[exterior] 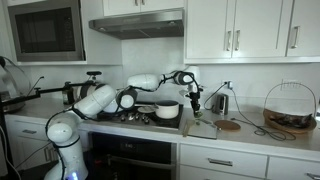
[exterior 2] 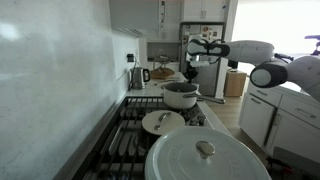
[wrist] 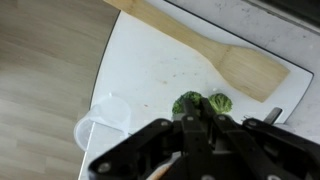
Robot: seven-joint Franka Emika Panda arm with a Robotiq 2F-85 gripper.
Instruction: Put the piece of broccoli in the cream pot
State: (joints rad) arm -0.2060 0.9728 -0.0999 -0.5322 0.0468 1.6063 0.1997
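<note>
Counter (exterior: pixel 250 132), 1 board (wrist: pixel 150 70), 1 spatula (wrist: pixel 205 45), jaws shut, prob on 1 broccoli pc (wrist: pixel 213 102)

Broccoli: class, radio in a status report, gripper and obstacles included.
Gripper shut on the piece of broccoli over the white board. Cream pot uncovered. Wooden spatula alongside, not blocking.

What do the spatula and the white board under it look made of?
Spatula: wood, apparently unvarnished, going by its pale tan colour, faint grain and matte surface. Board: probably plastic, since it is flat white, smooth and lightly stained, though the look leaves this open.
</note>
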